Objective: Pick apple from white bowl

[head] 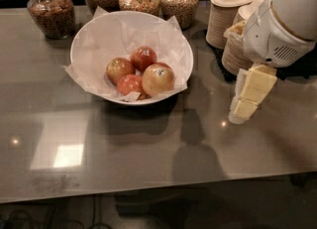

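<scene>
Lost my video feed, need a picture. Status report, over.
Gripper right of white bowl, over the table, clear of the fruit. Apple in bowl, front right, untouched. Smaller apples crowd against it.
</scene>
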{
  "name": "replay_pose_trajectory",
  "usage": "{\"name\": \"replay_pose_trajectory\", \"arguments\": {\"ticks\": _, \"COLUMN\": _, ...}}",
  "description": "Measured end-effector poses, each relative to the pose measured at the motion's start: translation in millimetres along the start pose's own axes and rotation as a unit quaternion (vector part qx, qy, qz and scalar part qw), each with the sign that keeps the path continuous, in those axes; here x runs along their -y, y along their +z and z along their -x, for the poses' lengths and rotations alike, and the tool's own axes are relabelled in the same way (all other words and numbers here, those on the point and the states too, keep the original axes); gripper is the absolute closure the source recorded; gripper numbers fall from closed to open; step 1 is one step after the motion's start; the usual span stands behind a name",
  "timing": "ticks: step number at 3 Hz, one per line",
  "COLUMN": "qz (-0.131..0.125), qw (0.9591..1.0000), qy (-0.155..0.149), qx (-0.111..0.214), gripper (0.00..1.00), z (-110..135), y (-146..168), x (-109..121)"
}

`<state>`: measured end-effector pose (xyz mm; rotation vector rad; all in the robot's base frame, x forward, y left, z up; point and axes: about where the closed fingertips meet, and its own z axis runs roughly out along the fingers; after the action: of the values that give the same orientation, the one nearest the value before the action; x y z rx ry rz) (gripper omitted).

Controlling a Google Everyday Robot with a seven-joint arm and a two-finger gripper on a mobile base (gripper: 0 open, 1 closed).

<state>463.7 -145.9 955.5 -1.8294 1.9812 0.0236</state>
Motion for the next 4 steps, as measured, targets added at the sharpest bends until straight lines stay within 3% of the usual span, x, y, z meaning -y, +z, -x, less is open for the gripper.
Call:
{"name": "replay_pose_trajectory", "arguments": {"ticks": 1, "qz": 0.009, "qw": 0.9991, "qy": -0.035, "qx": 0.021, "gripper": 0.0, "z": 30, "y": 18, "x": 4}}
{"name": "replay_pose_trajectory", "arguments": {"ticks": 3, "qz": -0.005, "qw": 0.9991, "qy": -0.026, "qx": 0.034, "gripper": 0.0, "z": 30, "y": 14, "x": 7}}
{"name": "replay_pose_trajectory", "arguments": {"ticks": 4, "qz": -0.022, "qw": 0.995, "qy": -0.024, "qx": 0.094, "gripper": 0.03, "z": 49, "y": 17, "x": 18}}
